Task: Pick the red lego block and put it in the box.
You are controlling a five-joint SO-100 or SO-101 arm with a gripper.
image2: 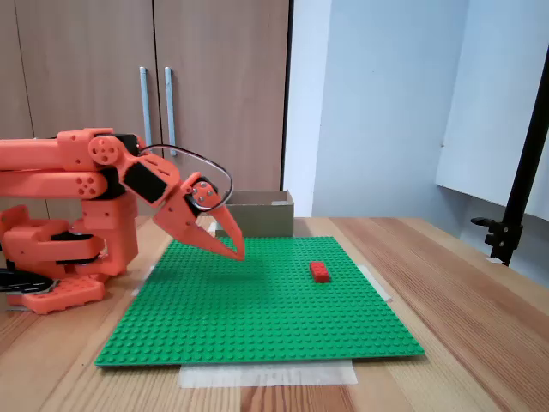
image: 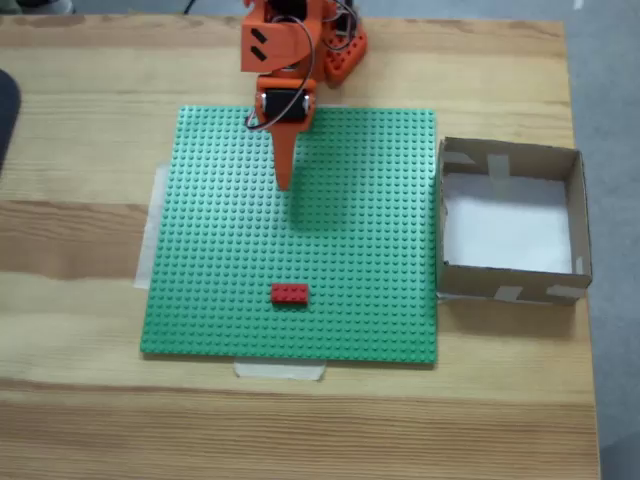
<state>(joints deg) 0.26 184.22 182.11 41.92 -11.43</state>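
The red lego block [image: 290,293] lies flat on the green baseplate [image: 380,200] near its front edge; in the side fixed view the block [image2: 320,271] sits toward the plate's right part. My orange gripper [image: 284,180] hangs above the middle of the plate, well short of the block, its two fingers pressed together into one point with nothing between them; from the side the gripper [image2: 237,253] slants down, its tip close over the studs. The box [image: 511,222], brown cardboard with a white floor, stands empty just off the plate's right edge.
The arm's orange base [image: 338,52] stands at the back of the wooden table [image: 80,400]. Pale tape strips [image: 280,370] hold the baseplate down. A black stand [image2: 515,197] rises at the table's right edge in the side view.
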